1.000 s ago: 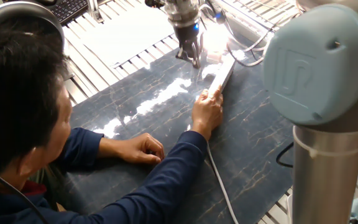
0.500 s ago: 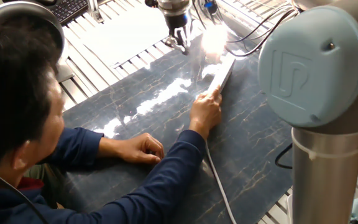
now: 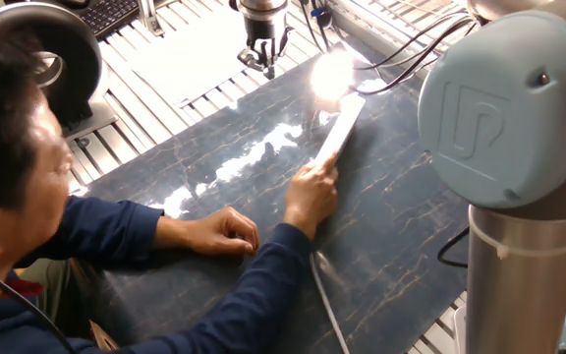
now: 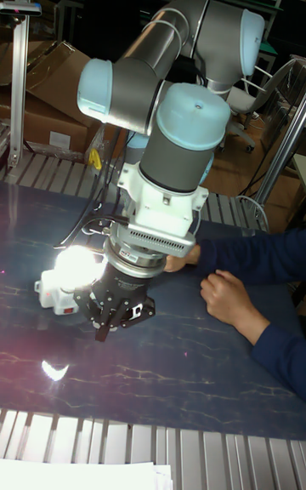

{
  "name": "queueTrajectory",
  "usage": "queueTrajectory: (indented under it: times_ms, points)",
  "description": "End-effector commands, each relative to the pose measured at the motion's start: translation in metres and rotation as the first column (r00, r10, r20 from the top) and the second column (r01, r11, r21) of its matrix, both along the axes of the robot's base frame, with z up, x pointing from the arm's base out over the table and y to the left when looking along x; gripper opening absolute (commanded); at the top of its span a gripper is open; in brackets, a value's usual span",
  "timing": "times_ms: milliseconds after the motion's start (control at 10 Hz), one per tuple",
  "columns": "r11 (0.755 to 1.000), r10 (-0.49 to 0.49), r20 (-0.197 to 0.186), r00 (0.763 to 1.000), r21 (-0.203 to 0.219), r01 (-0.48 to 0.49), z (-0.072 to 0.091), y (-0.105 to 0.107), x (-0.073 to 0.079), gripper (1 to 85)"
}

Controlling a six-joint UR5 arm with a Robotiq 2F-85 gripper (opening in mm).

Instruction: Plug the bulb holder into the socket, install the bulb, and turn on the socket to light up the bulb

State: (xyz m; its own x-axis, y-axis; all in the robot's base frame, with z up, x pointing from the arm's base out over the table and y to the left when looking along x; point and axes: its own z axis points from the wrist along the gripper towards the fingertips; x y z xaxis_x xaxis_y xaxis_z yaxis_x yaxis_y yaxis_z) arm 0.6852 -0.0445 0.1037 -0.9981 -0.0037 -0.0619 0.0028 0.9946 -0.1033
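**Bulb lit, gripper moved clear**

The gripper [image 3: 264, 61] hangs empty at the top centre of the fixed view, above the far edge of the table [image 3: 401, 226]. Its fingers [image 4: 109, 321] are closed with nothing between them. A second ago it was right beside the glow; half a second ago it was moving away; now it is well apart from the strip, up and to the left of it.

Just below and right of the gripper in the fixed view, the bulb [image 3: 330, 77] blazes white. In the tall view it glows at middle left [image 4: 75, 266], seated on the holder [image 4: 53, 294], which sits on the socket [image 3: 336, 133]. The glare hides the joint between bulb and holder. The strip's angle has also shifted a little since a second ago.

A person at lower left keeps one hand [image 3: 312, 194] on the near end of the socket, where the cord [image 3: 327, 305] leaves it; the other hand [image 3: 226, 234] rests on the table.

With the light on and the arm withdrawn, I judge all three steps done.

Counts: one gripper, one bulb, one holder, one socket, one cord, two hands.
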Motion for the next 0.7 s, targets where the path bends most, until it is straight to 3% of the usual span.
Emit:
queueTrajectory:
  times_ms: [0,100,600]
  points:
    - [0.999,-0.032,0.009,0.999,0.044,0.032,0.0028,0.0135,0.0003,1.0]
    - [0.998,-0.031,0.011,0.999,0.061,0.03,0.0015,0.0182,0.0017,1.0]
    - [0.998,-0.024,-0.01,1.0,0.058,0.025,-0.0031,0.018,-0.0017,1.0]
